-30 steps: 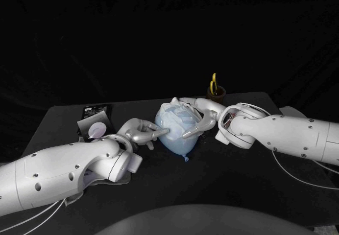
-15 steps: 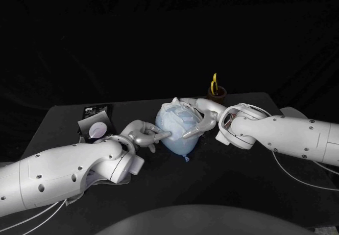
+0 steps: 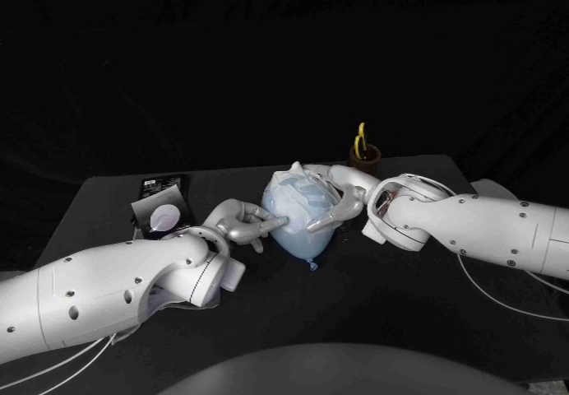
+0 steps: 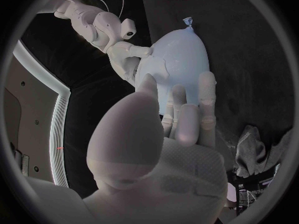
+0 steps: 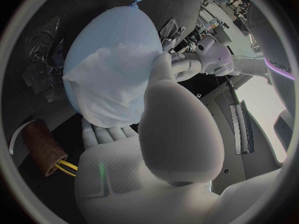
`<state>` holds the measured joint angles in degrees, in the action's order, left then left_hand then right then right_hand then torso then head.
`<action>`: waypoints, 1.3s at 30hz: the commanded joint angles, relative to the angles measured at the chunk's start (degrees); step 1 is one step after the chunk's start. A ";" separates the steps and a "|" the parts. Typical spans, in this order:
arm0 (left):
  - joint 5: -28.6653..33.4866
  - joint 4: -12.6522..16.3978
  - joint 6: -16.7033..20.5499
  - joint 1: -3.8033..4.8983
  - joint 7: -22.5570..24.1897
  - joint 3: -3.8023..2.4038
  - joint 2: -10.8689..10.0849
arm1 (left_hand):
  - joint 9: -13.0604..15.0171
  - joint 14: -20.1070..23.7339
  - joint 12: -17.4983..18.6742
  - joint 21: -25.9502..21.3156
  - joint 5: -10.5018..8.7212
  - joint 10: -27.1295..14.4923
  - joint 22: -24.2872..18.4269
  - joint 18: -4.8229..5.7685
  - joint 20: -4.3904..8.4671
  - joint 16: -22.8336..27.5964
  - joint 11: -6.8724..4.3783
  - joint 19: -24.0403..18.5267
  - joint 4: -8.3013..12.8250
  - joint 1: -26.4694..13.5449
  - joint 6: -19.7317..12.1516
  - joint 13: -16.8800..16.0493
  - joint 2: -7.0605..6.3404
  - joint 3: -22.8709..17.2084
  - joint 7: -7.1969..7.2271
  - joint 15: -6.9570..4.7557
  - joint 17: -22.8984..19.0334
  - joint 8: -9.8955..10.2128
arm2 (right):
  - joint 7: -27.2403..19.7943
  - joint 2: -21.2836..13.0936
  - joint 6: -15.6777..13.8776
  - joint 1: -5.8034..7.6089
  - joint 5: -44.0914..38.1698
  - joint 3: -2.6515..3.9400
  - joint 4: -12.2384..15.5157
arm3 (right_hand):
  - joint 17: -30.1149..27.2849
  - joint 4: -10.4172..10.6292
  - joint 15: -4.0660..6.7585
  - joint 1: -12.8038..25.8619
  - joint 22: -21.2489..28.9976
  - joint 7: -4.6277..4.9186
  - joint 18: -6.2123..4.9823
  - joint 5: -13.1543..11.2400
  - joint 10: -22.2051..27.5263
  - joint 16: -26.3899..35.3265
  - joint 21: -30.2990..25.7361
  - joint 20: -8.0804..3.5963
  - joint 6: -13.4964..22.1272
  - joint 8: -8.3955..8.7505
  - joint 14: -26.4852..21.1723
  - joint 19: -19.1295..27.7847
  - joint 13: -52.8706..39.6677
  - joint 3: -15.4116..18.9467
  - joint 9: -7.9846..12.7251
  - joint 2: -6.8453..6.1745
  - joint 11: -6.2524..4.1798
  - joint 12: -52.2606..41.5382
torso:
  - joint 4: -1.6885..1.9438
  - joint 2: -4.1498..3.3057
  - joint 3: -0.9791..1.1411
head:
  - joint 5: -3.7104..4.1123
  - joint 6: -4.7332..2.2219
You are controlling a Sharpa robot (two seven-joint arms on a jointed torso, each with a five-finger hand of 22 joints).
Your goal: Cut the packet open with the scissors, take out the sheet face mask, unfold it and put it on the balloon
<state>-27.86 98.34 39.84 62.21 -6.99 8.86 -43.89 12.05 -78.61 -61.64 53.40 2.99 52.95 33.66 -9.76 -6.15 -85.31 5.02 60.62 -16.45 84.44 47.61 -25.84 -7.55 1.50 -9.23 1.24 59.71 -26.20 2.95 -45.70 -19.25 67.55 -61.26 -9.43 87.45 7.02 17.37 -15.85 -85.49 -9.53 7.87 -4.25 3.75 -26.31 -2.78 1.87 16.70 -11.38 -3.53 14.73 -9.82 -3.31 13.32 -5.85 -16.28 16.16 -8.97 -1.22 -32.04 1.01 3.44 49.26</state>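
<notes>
The balloon [image 3: 297,237] is held up above the black table [image 3: 391,288], pale blue, with its knotted end pointing toward the robot. The mask [image 3: 303,191], a white crumpled sheet, is draped over the balloon's rounded far end and covers only that part, leaving the half nearer the knot bare. The left hand [image 3: 243,225] is on the balloon's left side; its fingers [image 4: 187,119] are partly curled, the tip of one outstretched digit resting on the balloon's front without closing round it. The right hand [image 3: 340,196] is on the balloon's right side and cradles it: the fingers lie under and behind the balloon, and the thumb presses in from the front, by the edge of the mask. The two hands meet the balloon from opposite sides and are apart from each other. The packet [image 3: 160,212] lies flat on the table well to the left of the balloon, beyond the left hand. Behind the balloon and a little to its right stands a brown cup [image 3: 365,155] with the yellow-handled scissors [image 3: 359,138] upright in it.
</notes>
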 commanded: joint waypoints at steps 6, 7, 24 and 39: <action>3.49 0.42 1.86 0.06 3.43 -0.15 0.55 | -0.18 -0.09 -0.29 0.20 -0.17 0.25 0.10 -0.83 -0.10 0.04 -0.22 0.29 -0.17 0.15 0.22 0.06 -0.02 0.62 -0.05 -0.28 -0.05 -0.04 | 0.36 0.32 2.47 -0.59 -0.24 -0.33 0.35 | 0.04 -0.06 -0.11 0.05 0.10 9.39 -0.11 -0.24 -0.51 0.03 0.17 0.15 -0.74 -0.26 0.20 -0.42 -0.12 -0.38 -0.17 0.54 0.15 -0.34 | 0.02 -0.01 -0.05 | -0.11 0.03; 3.79 0.46 1.95 0.06 3.65 -0.16 0.59 | -0.20 -0.16 -0.37 0.23 -0.17 0.36 0.11 -0.83 -0.10 0.02 -0.23 0.31 -0.20 0.04 0.28 0.04 0.06 0.75 -0.04 -0.28 0.07 -0.06 | 0.40 0.35 2.48 -0.61 -0.24 -0.33 0.33 | 0.04 -0.06 -0.11 0.05 0.10 9.39 -0.11 -0.24 -0.51 0.03 0.17 0.15 -0.74 -0.26 0.20 -0.42 -0.12 -0.38 -0.17 0.54 0.15 -0.34 | 0.02 0.00 -0.04 | -0.12 0.05; 7.64 -0.08 5.57 -0.09 7.09 -0.94 1.79 | -0.56 -2.33 -1.07 1.44 -0.14 3.21 1.02 -0.78 0.65 -0.74 -1.33 1.54 0.13 2.57 2.83 0.11 2.67 0.78 0.98 -1.23 3.67 -0.62 | 0.68 0.91 2.75 -1.05 -0.26 -0.33 0.06 | 0.30 -0.09 0.03 -0.25 -0.17 9.40 -0.25 -0.39 -1.43 -0.19 0.28 0.15 -1.48 -0.56 1.23 -0.90 -0.21 -1.56 -0.50 1.29 0.02 -0.87 | 0.00 0.03 0.01 | -0.42 0.02; 8.69 -0.70 7.32 -0.12 6.88 -1.09 2.14 | -1.08 -6.07 -0.17 5.89 -0.04 8.84 6.37 0.15 3.01 -1.93 -3.95 5.05 1.26 13.01 10.55 -3.34 5.42 -8.97 3.59 -3.69 11.92 -1.12 | 0.77 0.81 2.58 -1.17 -0.26 -0.33 0.11 | 0.41 -0.10 0.11 -0.27 -0.21 9.41 -0.34 -0.45 -2.00 -0.31 0.33 0.15 -2.09 -0.80 1.75 -1.08 -0.25 -1.94 -0.76 1.68 -0.06 -1.18 | 0.01 0.04 0.00 | -0.40 0.24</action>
<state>-19.57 97.62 46.16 62.02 -0.91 7.88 -41.97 10.61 -83.85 -61.55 59.05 2.95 60.89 39.74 -9.65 -3.08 -87.02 1.47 65.18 -15.39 96.18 57.65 -28.54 -2.26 -6.62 -5.70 -2.13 71.19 -27.06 3.55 -45.14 -19.63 66.93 -61.27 -9.36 87.17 7.37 17.20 -15.74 -85.85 -9.69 7.89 -4.25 3.52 -27.98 -2.78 1.87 16.90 -13.02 -4.00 16.10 -10.43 -3.48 11.77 -6.51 -15.27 16.20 -9.92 -1.21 -31.99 1.02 3.09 49.42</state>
